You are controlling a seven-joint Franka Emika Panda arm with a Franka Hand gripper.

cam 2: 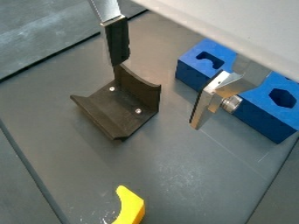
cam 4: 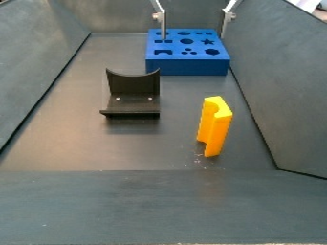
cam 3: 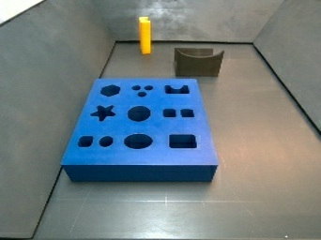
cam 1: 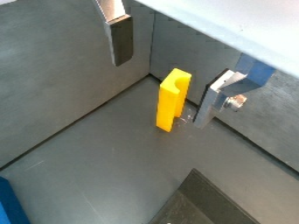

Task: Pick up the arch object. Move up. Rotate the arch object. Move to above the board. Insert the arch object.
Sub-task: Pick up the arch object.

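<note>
Grey floor (cam 4: pixel 76 144) | walled bay | tool (cam 2: pixel 163 74) spread, high above floor

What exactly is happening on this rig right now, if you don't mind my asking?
A Franka arm is about to fetch the yellow arch object, which stands upright on the floor, untouched. The tool hangs open and empty above the floor; in a wrist view its fingers are well apart, with the arch object standing on the floor beyond them. The blue board lies flat, its cut-outs unfilled. A dark fixture stands on the floor between the board and the arch object. Nothing has been picked up yet.
</note>
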